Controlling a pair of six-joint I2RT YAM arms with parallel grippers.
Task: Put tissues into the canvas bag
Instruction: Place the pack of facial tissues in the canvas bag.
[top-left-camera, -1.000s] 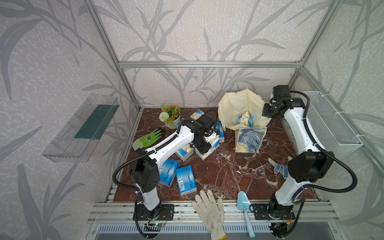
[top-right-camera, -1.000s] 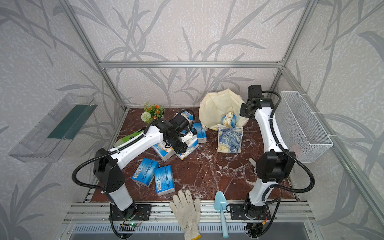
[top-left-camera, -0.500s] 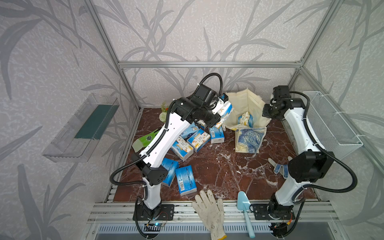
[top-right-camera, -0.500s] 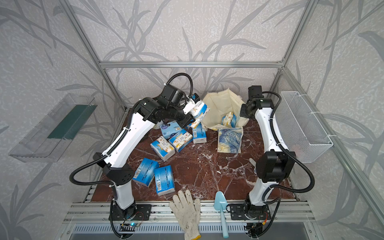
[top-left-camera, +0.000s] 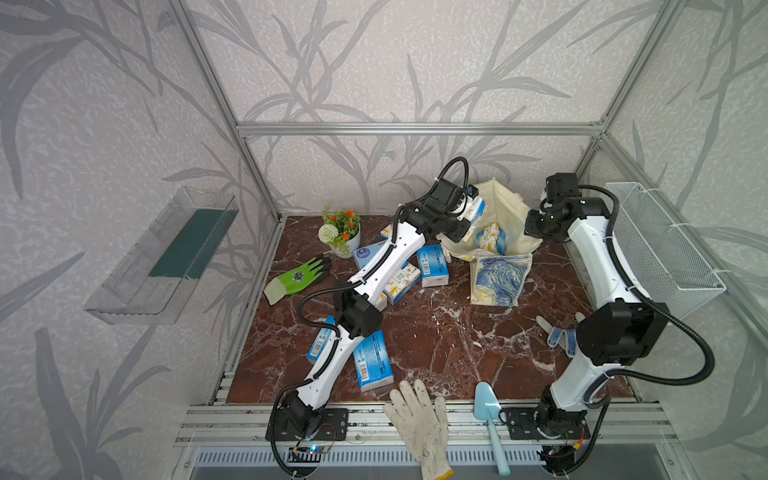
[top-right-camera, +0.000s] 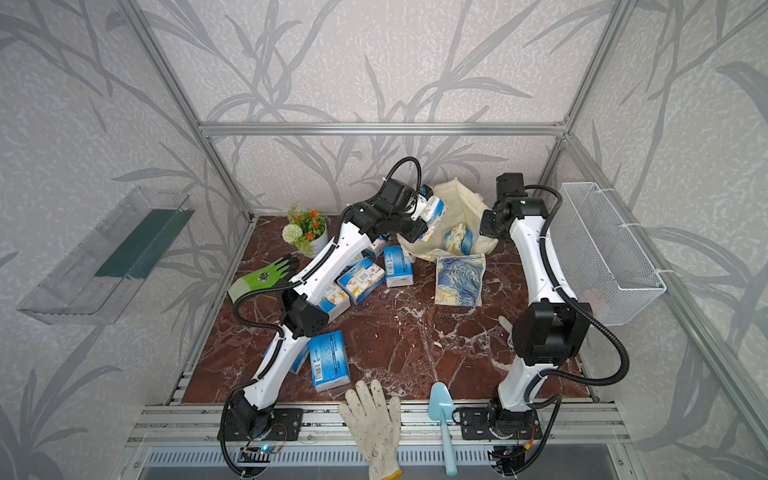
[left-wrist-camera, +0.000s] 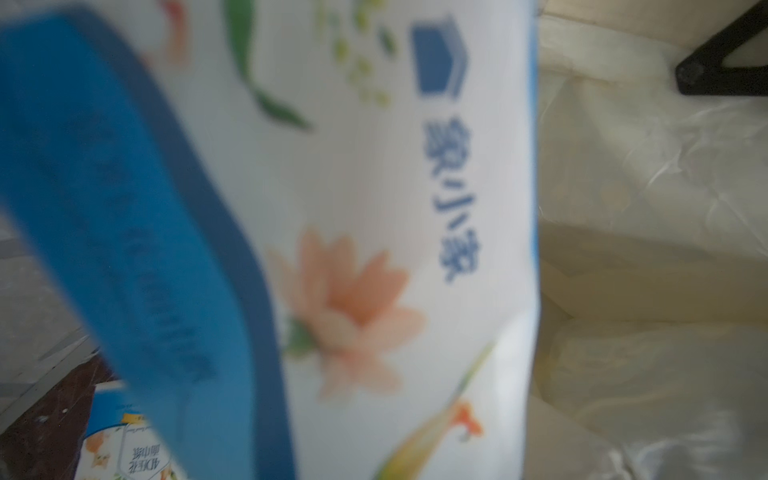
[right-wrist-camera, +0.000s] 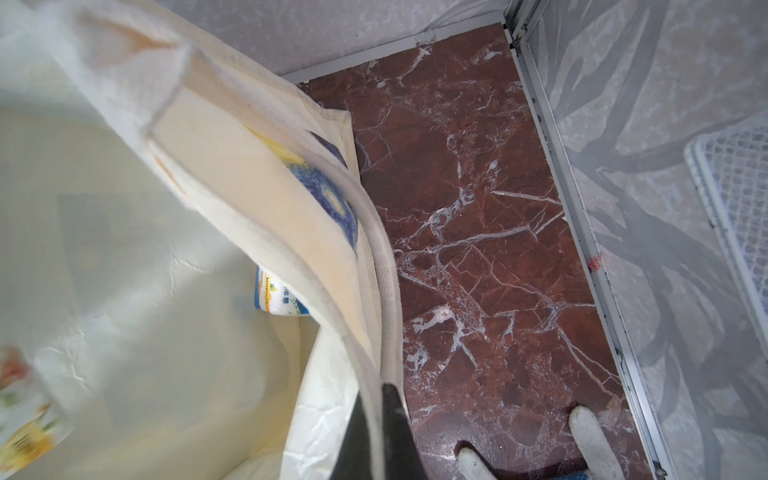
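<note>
My left gripper (top-left-camera: 469, 204) is shut on a tissue pack (top-left-camera: 478, 210) (top-right-camera: 435, 208), raised over the near-left rim of the open canvas bag (top-left-camera: 507, 203). In the left wrist view that pack (left-wrist-camera: 374, 249) fills the frame and hides the fingers, with the bag's cream lining (left-wrist-camera: 644, 249) beyond it. Another pack (top-left-camera: 490, 239) lies inside the bag. The bag's blue swirl panel (top-left-camera: 500, 278) lies on the table. My right gripper (right-wrist-camera: 376, 411) is shut on the bag's rim and rope handle (right-wrist-camera: 384, 257), holding the mouth up. Several loose packs (top-left-camera: 432, 266) lie on the table.
A flower pot (top-left-camera: 343, 230) and a green glove (top-left-camera: 297, 276) are at the back left. A white glove (top-left-camera: 419, 419) and a blue trowel (top-left-camera: 490, 419) lie at the front edge. A dotted glove (top-left-camera: 561, 336) lies by the right arm, and a wire basket (top-left-camera: 660, 241) hangs on the right wall.
My left arm has lifted a tissue pack off the pile on the table and carried it up and right to the bag's mouth. The right arm has stayed put.
</note>
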